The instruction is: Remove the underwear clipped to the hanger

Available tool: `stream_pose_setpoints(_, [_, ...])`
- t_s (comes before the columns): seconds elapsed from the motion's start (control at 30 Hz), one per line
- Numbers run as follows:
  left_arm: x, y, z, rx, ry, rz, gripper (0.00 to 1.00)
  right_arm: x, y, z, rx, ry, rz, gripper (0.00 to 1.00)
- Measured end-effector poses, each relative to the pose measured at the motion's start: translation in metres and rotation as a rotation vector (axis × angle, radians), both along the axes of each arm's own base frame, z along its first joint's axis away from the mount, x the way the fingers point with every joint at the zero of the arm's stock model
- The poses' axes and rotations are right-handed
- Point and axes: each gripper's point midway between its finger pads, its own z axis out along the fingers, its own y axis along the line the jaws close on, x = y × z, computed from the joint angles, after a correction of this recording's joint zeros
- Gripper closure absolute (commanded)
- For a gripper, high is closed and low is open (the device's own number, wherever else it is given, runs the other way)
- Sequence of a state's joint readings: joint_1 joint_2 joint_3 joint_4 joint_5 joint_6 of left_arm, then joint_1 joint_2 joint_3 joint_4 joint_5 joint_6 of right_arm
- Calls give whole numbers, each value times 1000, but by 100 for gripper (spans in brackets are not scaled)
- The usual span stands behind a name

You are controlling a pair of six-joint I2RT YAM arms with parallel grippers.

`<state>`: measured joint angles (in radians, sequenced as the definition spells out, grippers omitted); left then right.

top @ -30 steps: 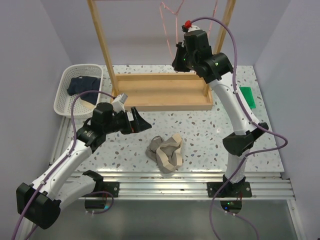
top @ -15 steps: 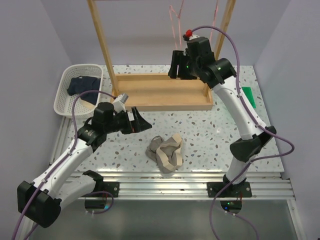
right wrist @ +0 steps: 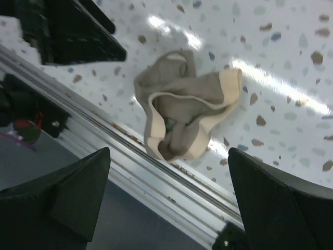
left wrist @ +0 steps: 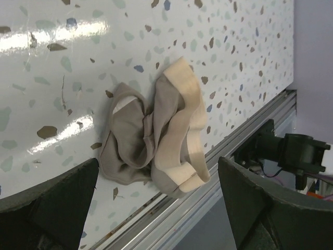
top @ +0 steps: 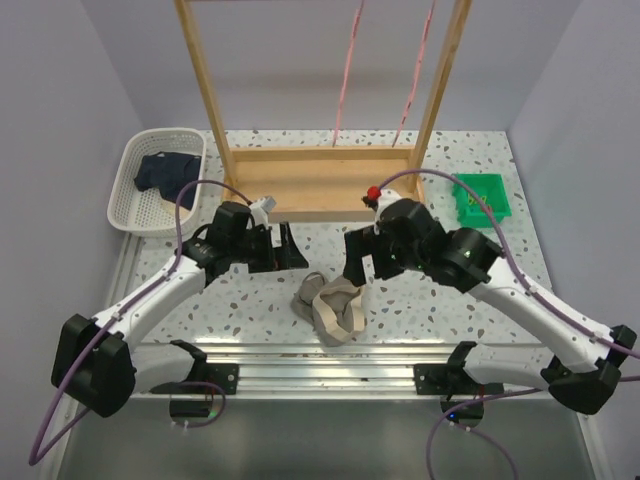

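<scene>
The grey underwear [top: 330, 305] lies crumpled on the speckled table [top: 250, 305], near its front rail and between the two arms. The heap's long axis runs roughly far to near, with the near end leaning a little right. The grey cloth bunches at the far left, and the beige waistband loops around the near and right side.

The left gripper [top: 293, 246] hangs just to the far left of the heap, jaws spread wide and gripping nothing. The right gripper [top: 366, 268] hangs just to the far right of it, jaws also wide apart and empty. Neither touches the cloth.

The navy underwear [top: 165, 172] sits bunched in the white basket [top: 123, 175] at the far left, and which way it points cannot be told. A wooden rack [top: 320, 185] stands at the far side, with a green tray [top: 480, 197] to its right.
</scene>
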<state>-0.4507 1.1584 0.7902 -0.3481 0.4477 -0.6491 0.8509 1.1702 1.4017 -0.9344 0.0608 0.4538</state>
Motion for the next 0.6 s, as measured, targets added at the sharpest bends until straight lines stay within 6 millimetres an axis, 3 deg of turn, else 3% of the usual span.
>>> stream_pose_setpoints(0.17, [-10, 1, -25, 81, 67, -16, 0, -38, -20, -112, -199, 161, -27, 3])
stream_pose_setpoints(0.23, [-9, 3, -24, 96, 55, 0, 0, -56, -19, -144, -281, 207, -6, 2])
stream_pose_setpoints(0.37, [-6, 7, -13, 92, 10, 23, 0, -67, 6, -166, -323, 203, 11, 2])
stream_pose_setpoints(0.5, [-1, 16, -9, 129, -16, 75, 0, -59, 27, -185, -323, 192, -37, 2])
stream_pose_setpoints(0.6, [1, 28, 6, 138, -66, 146, 0, -50, 39, -195, -308, 180, -72, 12])
